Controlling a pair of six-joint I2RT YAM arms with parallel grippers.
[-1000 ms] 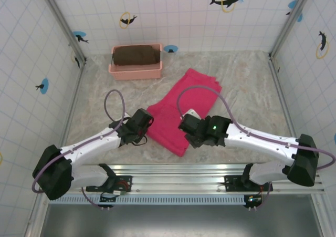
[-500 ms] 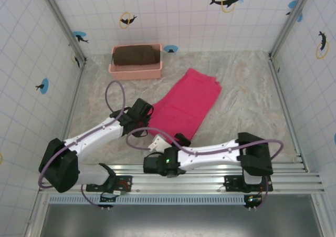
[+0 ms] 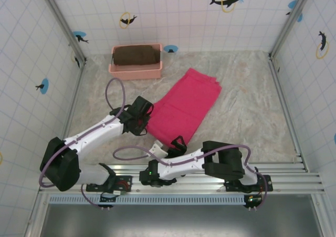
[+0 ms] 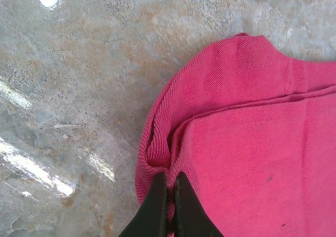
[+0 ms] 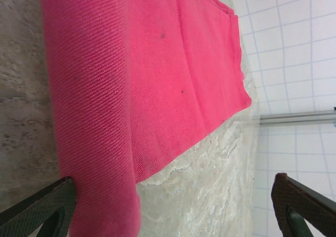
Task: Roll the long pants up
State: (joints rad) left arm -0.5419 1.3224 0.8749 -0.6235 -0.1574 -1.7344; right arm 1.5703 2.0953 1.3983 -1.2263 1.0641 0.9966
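Left pincer (image 4: 167, 180) is clamped on the turned-over near edge of the pants (image 3: 186, 104) lying on the counter (image 3: 247, 116), right pincer (image 5: 173, 210) gapes empty beside it, so a one-sided pull risks skewing the roll.

Table (image 3: 252, 100) right half and far right corner: bare, free passage. Far left corner blocked by basket (image 3: 135, 75). Centre covered by long pants (image 3: 186, 105), flat. Near edge crowded: left arm (image 3: 97, 136), right arm (image 3: 191, 161).
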